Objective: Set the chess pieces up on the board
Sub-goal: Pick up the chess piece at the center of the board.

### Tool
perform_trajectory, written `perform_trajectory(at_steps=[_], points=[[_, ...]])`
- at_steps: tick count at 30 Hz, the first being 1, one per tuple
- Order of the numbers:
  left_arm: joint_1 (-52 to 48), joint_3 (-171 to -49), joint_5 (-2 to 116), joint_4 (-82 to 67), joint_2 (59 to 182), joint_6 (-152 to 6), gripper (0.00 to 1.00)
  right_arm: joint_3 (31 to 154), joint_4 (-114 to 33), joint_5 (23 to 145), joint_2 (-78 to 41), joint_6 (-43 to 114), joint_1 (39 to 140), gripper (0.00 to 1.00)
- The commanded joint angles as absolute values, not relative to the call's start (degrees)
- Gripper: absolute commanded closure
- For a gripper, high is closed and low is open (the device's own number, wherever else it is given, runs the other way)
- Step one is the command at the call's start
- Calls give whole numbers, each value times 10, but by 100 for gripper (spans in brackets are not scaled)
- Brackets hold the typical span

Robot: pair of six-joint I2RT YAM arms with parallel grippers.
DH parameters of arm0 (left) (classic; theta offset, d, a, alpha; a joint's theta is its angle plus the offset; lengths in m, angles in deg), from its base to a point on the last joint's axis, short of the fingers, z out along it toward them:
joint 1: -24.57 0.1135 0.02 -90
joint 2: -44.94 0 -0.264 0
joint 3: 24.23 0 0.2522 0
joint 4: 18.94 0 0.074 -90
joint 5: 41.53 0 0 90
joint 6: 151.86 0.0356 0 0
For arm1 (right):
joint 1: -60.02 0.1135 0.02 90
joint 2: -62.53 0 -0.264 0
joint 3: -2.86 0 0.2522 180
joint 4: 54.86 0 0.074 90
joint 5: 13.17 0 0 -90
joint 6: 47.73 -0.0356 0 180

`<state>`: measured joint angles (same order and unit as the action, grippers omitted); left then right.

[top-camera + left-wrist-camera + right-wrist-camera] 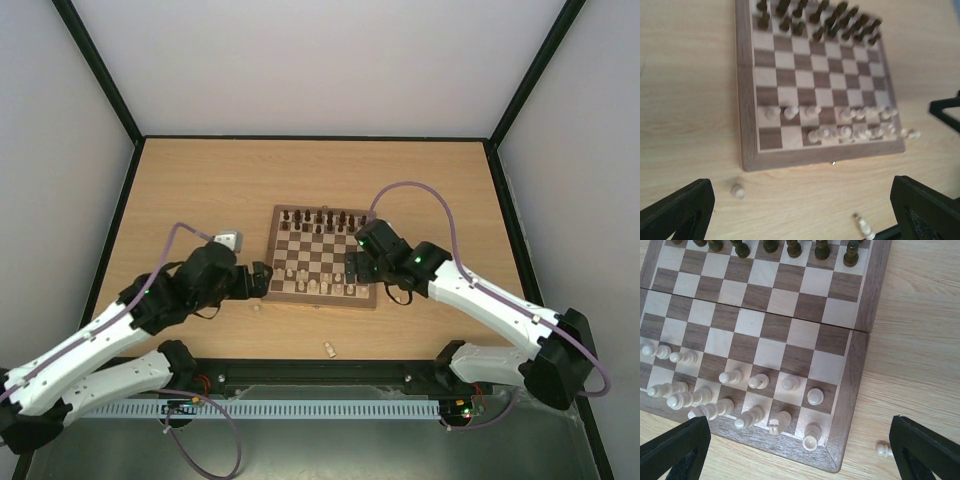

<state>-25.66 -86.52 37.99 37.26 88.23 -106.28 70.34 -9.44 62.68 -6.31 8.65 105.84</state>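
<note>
The board [320, 301] lies mid-table. Dark chess pieces [320, 220] fill its two far rows and pale ones [318, 280] stand along the two near rows. My right gripper [800, 456] hovers open over the board's near right corner [860, 370], above a pale corner piece [811, 436], holding nothing. A pale pawn [883, 449] rests on the table by its right finger. My left gripper [802, 220] is open and empty off the near left corner of the board [747, 100]. A pale pawn [738, 191] and a toppled pale piece [864, 227] sit on the table there.
The toppled pale piece [328, 348] lies between the board and the arms' base rail [320, 375]. The loose pawn [256, 307] is just off the near left corner. A purple cable [420, 188] loops over the table behind the right arm. Dark wall frames bound the table.
</note>
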Motion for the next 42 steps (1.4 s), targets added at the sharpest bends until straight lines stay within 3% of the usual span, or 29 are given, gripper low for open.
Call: perform_trajectory(at_steps=[1, 22, 26, 32, 42], points=[[-259, -851, 429, 405, 933, -1077, 1, 666, -117, 641, -24, 91, 1057, 1], [-292, -667, 336, 296, 972, -1231, 2, 646, -145, 726, 9, 111, 1057, 1], [-306, -664, 317, 266, 1024, -1234, 14, 645, -145, 729, 10, 111, 1057, 1], [-309, -667, 294, 251, 1081, -1230, 44, 645, -144, 729, 8, 112, 1057, 2], [-315, -661, 293, 248, 1093, -1221, 56, 645, -144, 722, 2, 111, 1057, 1]])
